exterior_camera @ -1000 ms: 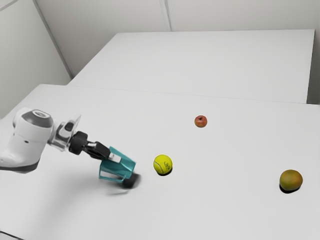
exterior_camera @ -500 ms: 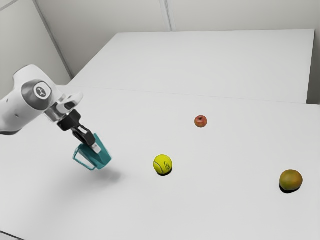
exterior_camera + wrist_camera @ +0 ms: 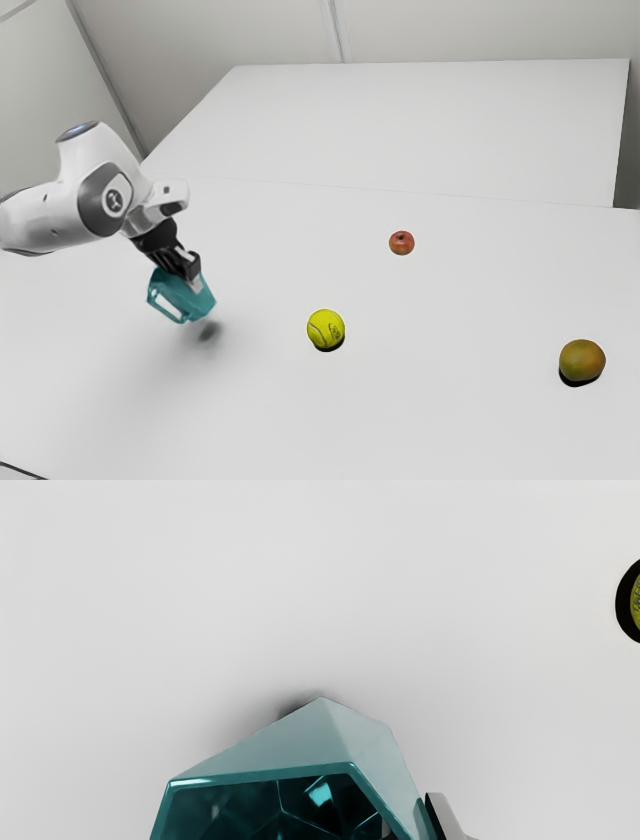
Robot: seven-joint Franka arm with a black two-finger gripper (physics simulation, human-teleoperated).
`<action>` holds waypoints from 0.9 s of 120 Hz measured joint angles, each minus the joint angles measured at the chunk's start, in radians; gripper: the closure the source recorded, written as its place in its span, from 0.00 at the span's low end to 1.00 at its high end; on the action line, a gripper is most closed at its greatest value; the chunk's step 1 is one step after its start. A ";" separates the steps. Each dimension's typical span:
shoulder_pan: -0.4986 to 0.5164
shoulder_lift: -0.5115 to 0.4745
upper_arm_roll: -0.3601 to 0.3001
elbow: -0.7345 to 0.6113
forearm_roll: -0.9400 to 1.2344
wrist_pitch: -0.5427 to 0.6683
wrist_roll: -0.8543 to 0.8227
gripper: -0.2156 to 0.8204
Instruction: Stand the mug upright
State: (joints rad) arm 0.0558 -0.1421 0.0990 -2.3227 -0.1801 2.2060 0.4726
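Aloft at the frame's left, the mug (image 3: pixel 184 296) hangs tilted, wall clamped between 2 fingers (image 3: pixel 446 814) of the gripper (image 3: pixel 195 284), base slanting toward lower right, so its long axis likely needs swinging vertical before meeting the table (image 3: pixel 420 400).

The teal mug (image 3: pixel 290 740) looks glossy and smooth, the tabletop (image 3: pixel 300 590) matt.

I'm seeing the glossy teal, many-sided mug (image 3: pixel 185 297) hanging tilted just below my jaws, which are pinching its wall from inside and outside. Its open rim (image 3: pixel 260 774) is facing back past the jaws, its base is slanting down away from them, and it's all floating above the table (image 3: pixel 400 400).
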 joint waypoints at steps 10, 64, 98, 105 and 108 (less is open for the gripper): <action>-0.008 0.006 -0.003 0.000 0.007 0.056 -0.038 0.96; -0.047 -0.018 -0.020 -0.010 0.161 0.125 -0.247 0.96; -0.057 0.061 -0.022 0.051 0.197 0.042 -0.375 0.96; -0.060 0.077 -0.022 0.060 0.198 0.033 -0.394 0.96; -0.060 0.083 -0.022 0.063 0.199 0.029 -0.402 0.96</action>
State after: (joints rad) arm -0.0041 -0.0596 0.0769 -2.2599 0.0188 2.2354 0.0703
